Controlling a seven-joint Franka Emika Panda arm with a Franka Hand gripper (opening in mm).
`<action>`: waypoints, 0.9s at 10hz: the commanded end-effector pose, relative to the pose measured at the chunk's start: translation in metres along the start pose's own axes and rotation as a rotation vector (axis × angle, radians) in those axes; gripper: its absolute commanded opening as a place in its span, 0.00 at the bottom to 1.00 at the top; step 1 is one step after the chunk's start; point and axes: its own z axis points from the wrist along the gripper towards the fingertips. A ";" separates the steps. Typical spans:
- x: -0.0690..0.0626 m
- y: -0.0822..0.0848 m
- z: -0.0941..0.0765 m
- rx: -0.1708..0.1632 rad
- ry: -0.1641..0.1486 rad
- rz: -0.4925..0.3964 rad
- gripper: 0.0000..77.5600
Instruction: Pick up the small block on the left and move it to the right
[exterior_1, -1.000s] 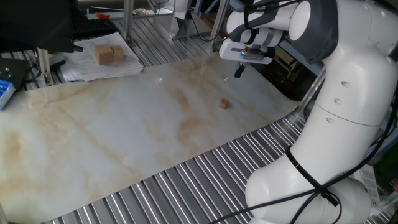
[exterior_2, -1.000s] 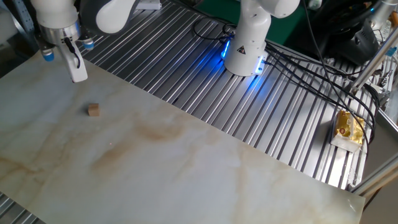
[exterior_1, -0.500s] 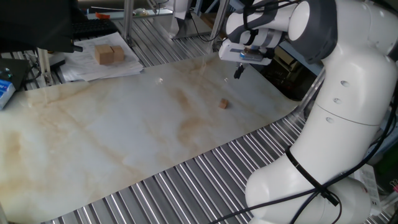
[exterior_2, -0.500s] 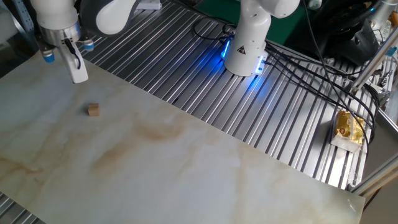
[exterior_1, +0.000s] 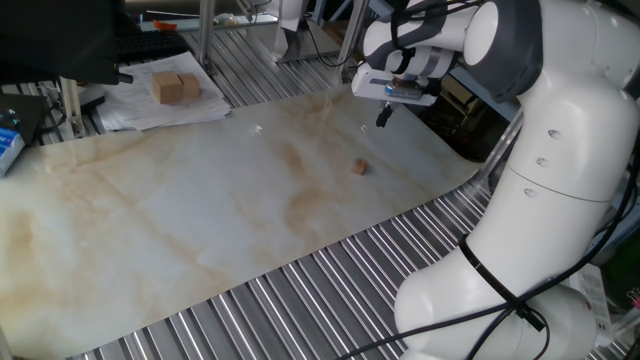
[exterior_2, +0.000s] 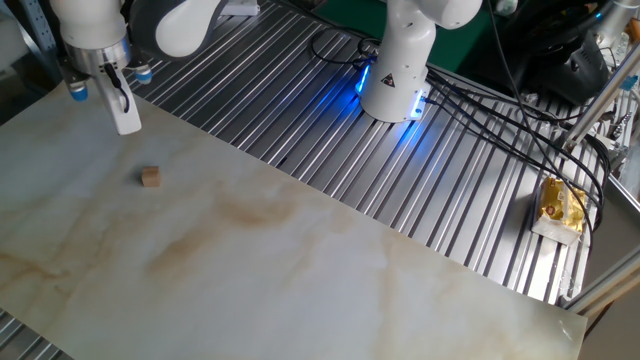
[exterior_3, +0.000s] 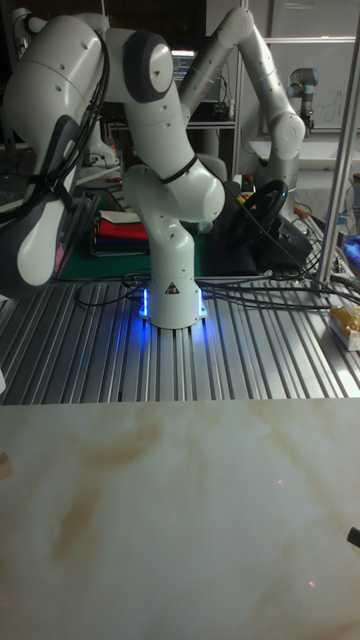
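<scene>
1st tech: 0 change is what we log across the last second. The pincer (exterior_1: 383, 117) hangs above the far edge of the worktop (exterior_1: 200, 230) at the same spot and height as before, and the small block (exterior_1: 358, 167) has not shifted.

2nd tech: We confirm that. Where do we record the block?

1st tech: It sits alone on bare marbled worktop, near the pincer but apart from it, on the side toward the worktop's middle. The other fixed view shows the same gap between the small block (exterior_2: 150, 177) and the pincer (exterior_2: 125, 118).

2nd tech: And the state of the pincer?

1st tech: It is shut. The fingers overlap in both fixed views, with no gap between them. They hold nothing.

2nd tech: What does the standstill mean for the task?

1st tech: We judge the pick not yet begun. The approach, the descent, the grasp and the transfer to the right all remain. The 2 large tan blocks (exterior_1: 177, 87) on the papers are not the target.

2nd tech: Any readable markings?

1st tech: We read none. The arm base (exterior_2: 395, 75), lit blue at its foot, carries a triangular symbol that is too small to make out.
</scene>
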 end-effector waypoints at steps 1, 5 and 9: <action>0.000 0.000 -0.001 -0.001 -0.004 0.004 0.00; 0.000 -0.001 -0.001 -0.003 -0.003 0.013 0.00; 0.000 -0.001 -0.001 -0.004 -0.003 0.017 0.00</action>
